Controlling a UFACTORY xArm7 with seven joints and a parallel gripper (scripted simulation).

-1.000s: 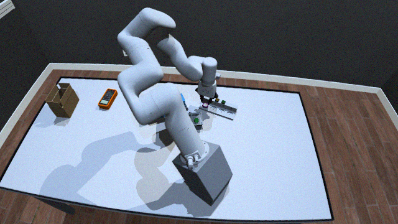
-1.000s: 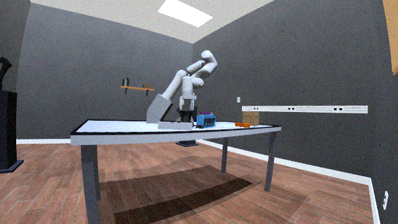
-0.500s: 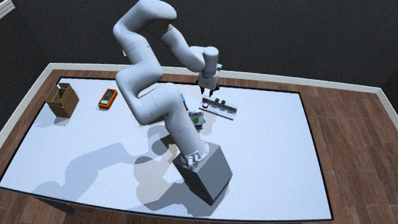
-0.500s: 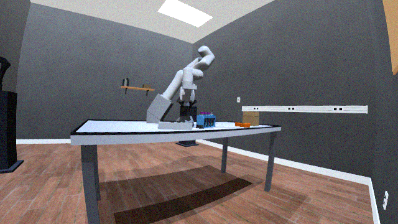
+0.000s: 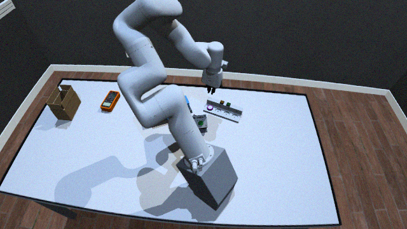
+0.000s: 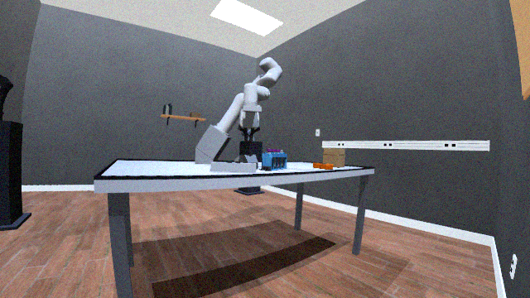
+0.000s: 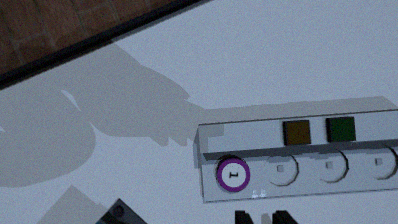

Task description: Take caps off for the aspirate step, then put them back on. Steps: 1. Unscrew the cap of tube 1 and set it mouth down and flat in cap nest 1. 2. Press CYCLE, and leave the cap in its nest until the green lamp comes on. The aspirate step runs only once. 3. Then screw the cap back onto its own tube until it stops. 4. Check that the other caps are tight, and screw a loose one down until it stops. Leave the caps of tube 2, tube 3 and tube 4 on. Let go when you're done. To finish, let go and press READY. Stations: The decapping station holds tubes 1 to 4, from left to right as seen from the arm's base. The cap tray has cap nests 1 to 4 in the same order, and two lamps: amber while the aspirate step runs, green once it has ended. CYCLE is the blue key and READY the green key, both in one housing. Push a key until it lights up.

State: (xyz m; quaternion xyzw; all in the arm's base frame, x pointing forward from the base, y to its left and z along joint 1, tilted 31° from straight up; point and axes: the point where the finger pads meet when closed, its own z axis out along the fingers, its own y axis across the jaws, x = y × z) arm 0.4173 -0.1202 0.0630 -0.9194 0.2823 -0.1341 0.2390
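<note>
The purple cap (image 7: 233,174), marked 1, sits flat in cap nest 1 at the left end of the grey cap tray (image 7: 300,155); it also shows in the top view (image 5: 210,107). The other three nests are empty. The amber lamp (image 7: 296,132) and green lamp (image 7: 340,129) both look dull. My gripper (image 5: 211,91) hangs above the tray's left end, well clear of the cap, with its fingertips close together and nothing between them. The blue decapping station (image 6: 274,161) is mostly hidden behind my arm in the top view (image 5: 187,103). The key housing (image 5: 200,119) shows its green key.
A cardboard box (image 5: 63,102) and an orange multimeter (image 5: 110,100) lie at the table's far left. My arm's base block (image 5: 208,178) stands near the front edge. The table's back edge runs just behind the tray.
</note>
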